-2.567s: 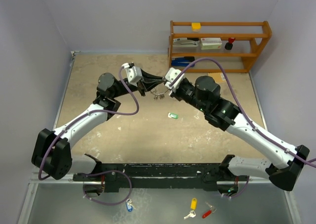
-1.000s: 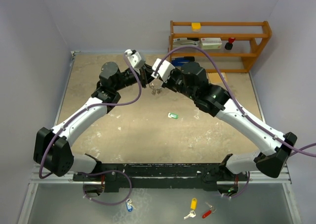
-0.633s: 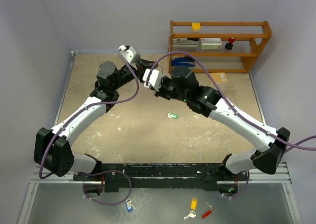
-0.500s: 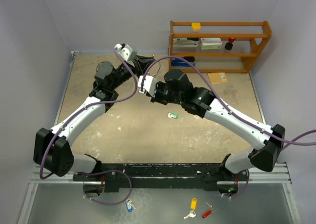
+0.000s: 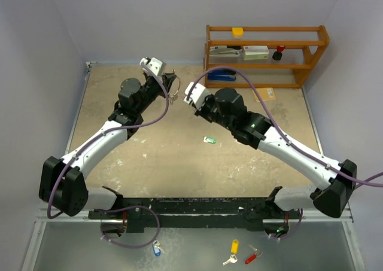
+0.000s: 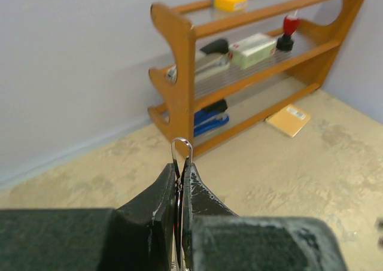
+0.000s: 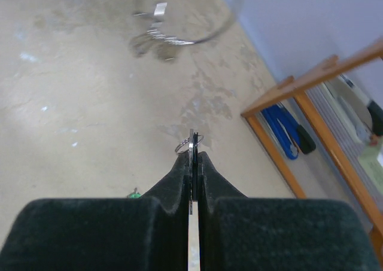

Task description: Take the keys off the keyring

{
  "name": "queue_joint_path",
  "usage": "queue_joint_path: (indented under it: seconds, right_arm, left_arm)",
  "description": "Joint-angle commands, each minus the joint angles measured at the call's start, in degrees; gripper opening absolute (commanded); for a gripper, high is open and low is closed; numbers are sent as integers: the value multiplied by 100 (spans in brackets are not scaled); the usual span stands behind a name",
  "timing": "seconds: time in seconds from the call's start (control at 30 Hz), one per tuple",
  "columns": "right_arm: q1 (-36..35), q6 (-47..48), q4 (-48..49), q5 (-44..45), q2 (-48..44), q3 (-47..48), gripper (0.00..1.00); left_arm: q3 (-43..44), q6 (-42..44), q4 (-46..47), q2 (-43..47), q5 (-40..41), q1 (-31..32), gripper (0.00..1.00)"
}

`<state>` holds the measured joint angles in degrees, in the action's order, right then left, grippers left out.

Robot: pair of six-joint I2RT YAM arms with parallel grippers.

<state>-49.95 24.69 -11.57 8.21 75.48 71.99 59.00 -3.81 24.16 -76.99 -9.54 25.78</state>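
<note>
Since the earlier view your grippers have drawn apart; the right jaws are closed on a plain silver key (image 7: 191, 140), whose tip shows just ahead of them, while the left jaws pinch the thin silver wire keyring (image 6: 182, 139), which sticks out just beyond them. Both holds are on thin edges, so I judge a quick move may drop either. How many other keys (image 7: 158, 37) hang from the ring is too blurred to tell.

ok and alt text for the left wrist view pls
The left tool has its two dark fingers pinched shut on a thin silver keyring that pokes up between their tips. Behind it a wooden shelf stands against a pale wall, with a yellow block on top, a blue stapler at the bottom and a tan booklet on the sandy table.
</note>
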Motion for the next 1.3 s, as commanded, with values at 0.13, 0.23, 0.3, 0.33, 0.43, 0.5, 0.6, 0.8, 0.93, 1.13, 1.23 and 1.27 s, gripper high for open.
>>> queue_joint_path:
  seconds: [0.13,0.23,0.3,0.33,0.43,0.5,0.6,0.8,0.93,1.13,1.23,1.27]
  right_arm:
    - [1594,-1590,834,-128,-71,-97,0]
    - [1907,-1845,824,-178,167,-193,0]
    - [2077,-2059,823,-167,373,-263,0]
    - [2183,-2174,830,-234,484,-302,0]
    - [2399,-2431,904,-602,772,-477,0]
    - [2449,-2535,1021,-741,959,-614,0]
    - [2493,-2675,1168,-856,1166,-806,0]
    - [2594,-2766,1443,-1022,1694,-952,0]
    - [2652,-2831,1654,-1097,2135,-929,0]
    - [2690,-2882,1853,-1099,2752,-756,0]
    - [2708,-2893,1935,-1063,2967,-675,0]
    - [2710,-2905,1969,-1051,3013,-662,0]
  left_arm:
    - [-656,-513,10,29,302,-7,0]
    - [-819,-844,181,-86,36,-11,0]
    - [-890,-1034,296,-196,-246,-12,0]
    - [-927,-1120,348,-261,-346,-4,0]
    - [-1058,-1440,624,-599,-568,-11,0]
    - [-1194,-1701,917,-850,-691,-26,0]
    - [-1354,-1931,1301,-1309,-752,-70,0]
    - [-1347,-2129,1989,-2246,-853,-285,0]
    - [-1104,-2036,1922,-2657,-771,-377,0]
    - [-793,-1675,1415,-3025,-233,-467,0]
    - [-659,-1601,1214,-3188,-62,-532,5]
    - [-614,-1585,1155,-3235,-47,-547,9]
